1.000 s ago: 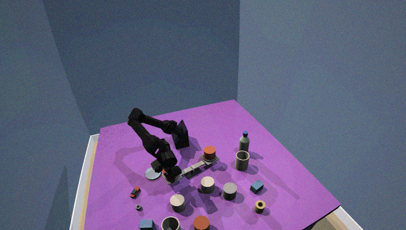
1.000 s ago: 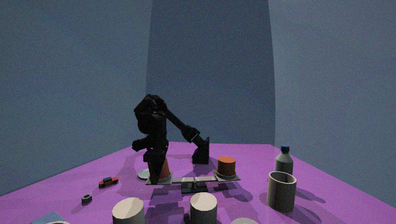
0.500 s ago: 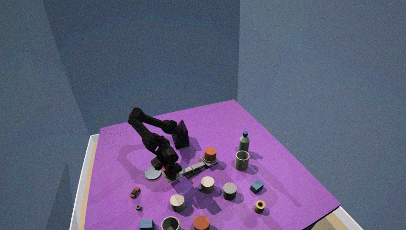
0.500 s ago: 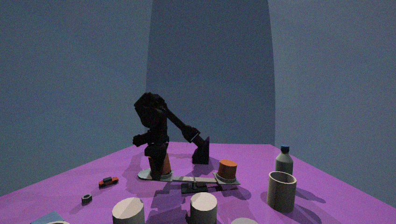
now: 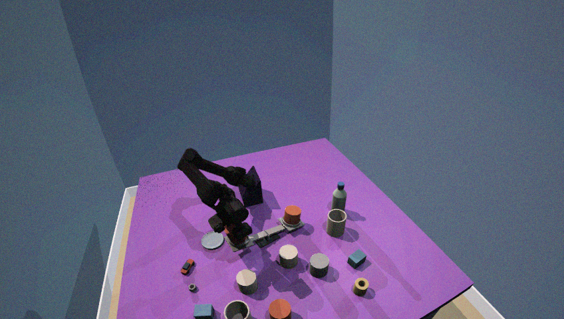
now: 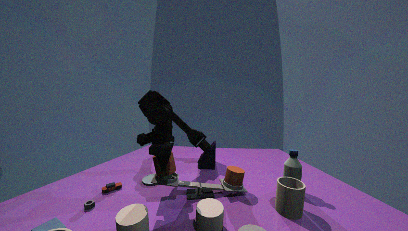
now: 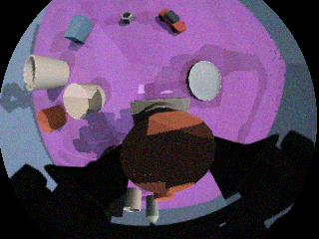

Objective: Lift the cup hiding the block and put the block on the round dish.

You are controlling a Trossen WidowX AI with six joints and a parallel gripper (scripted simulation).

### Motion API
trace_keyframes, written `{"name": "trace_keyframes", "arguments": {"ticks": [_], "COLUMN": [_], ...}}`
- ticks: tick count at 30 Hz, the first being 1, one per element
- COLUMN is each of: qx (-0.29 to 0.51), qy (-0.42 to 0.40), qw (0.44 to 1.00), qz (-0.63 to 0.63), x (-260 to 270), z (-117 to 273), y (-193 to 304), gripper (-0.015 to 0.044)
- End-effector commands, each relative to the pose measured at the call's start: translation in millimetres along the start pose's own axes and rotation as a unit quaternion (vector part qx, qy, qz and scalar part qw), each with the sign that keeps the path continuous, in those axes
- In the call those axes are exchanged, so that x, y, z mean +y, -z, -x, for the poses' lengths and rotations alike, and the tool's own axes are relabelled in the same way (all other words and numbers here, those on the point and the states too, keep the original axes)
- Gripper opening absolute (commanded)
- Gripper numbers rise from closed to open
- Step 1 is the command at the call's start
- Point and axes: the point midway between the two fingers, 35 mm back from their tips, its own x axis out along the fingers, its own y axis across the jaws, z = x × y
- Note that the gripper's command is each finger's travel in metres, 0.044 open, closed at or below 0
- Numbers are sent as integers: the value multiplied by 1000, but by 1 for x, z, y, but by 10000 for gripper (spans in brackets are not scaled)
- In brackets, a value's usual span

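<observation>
My gripper (image 5: pixel 240 232) (image 6: pixel 163 168) (image 7: pixel 163 137) is shut on the orange cup (image 6: pixel 171 165) (image 7: pixel 171 161) at the balance's left end. The cup leans slightly, low over its pan; whether its rim is clear of the pan is hard to tell. The balance (image 5: pixel 273 232) (image 6: pixel 200 185) (image 7: pixel 184 103) tilts down to the right in the exterior view. The other orange cup (image 5: pixel 292 215) (image 6: pixel 234 175) stands upright on the right pan. The round dish (image 5: pixel 212 240) (image 6: pixel 147 180) (image 7: pixel 204 81) lies just left of the held cup, with nothing on it. No block shows under either cup.
A toy car (image 5: pixel 187 266) (image 6: pixel 111 187) (image 7: pixel 171 21) and a nut (image 5: pixel 192 288) (image 6: pixel 89 204) (image 7: pixel 127 18) lie front left. Several cylinders, including a cream one (image 5: pixel 288 256) (image 6: pixel 210 214), stand in front. A hollow cup (image 5: pixel 336 223) (image 6: pixel 289 197) and bottle (image 5: pixel 338 197) (image 6: pixel 292 168) stand right.
</observation>
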Motion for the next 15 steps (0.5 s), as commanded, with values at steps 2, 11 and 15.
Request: {"name": "trace_keyframes", "arguments": {"ticks": [2, 11, 15], "qx": [-7, -8, -8], "qy": [-11, -12, -12], "qw": [1000, 1000, 1000], "qz": [-7, -6, -5], "x": [4, 3, 2], "z": [14, 26, 31], "y": [-4, -4, -4], "gripper": [0, 0, 0]}}
